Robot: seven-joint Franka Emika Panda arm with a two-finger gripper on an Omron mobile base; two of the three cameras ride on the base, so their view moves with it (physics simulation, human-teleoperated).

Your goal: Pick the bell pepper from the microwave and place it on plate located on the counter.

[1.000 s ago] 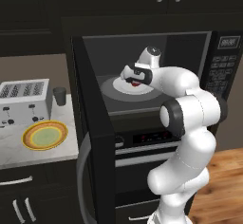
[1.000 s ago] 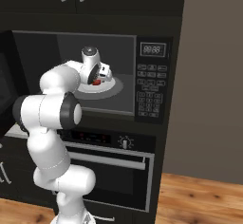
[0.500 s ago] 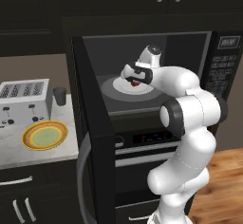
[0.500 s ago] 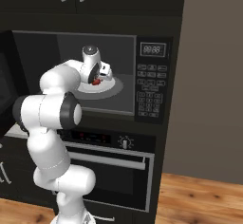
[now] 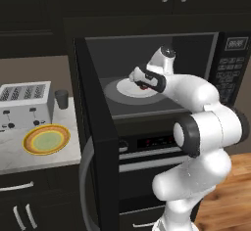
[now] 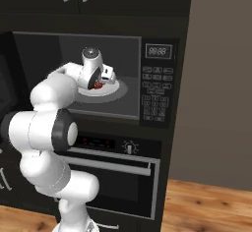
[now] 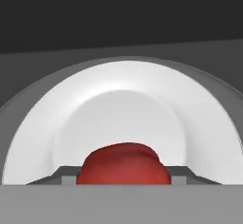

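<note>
1. Arm reaches into the open microwave [image 5: 147, 68]; door swung out to the left, grey cavity exposed.
2. Gripper [image 5: 143, 85] sits low over a white plate [image 5: 128, 87] that rests on the grey turntable [image 5: 115, 94] in the cavity.
3. Bell pepper [image 7: 123, 166] is held over that white plate, dead centre between the finger tips in the hand view. A sliver of red also shows under the hand in the left base view [image 5: 143, 87] and the right base view [image 6: 97, 85].
4. The dark finger parts flank the pepper on both sides at the bottom of the hand view. The gripper is clamped on it.
5. Orange-rimmed plate [image 5: 46, 140] with green centre lies on the counter [image 5: 29, 156], left of the microwave door, with nothing on it.
6. Toaster [image 5: 24, 104] stands behind that plate on the counter; a small dark cup [image 5: 61, 99] stands just right of the toaster.
7. Button panel with display [image 6: 157, 86] is on the microwave's right side; oven [image 6: 118, 177] sits directly below.
</note>
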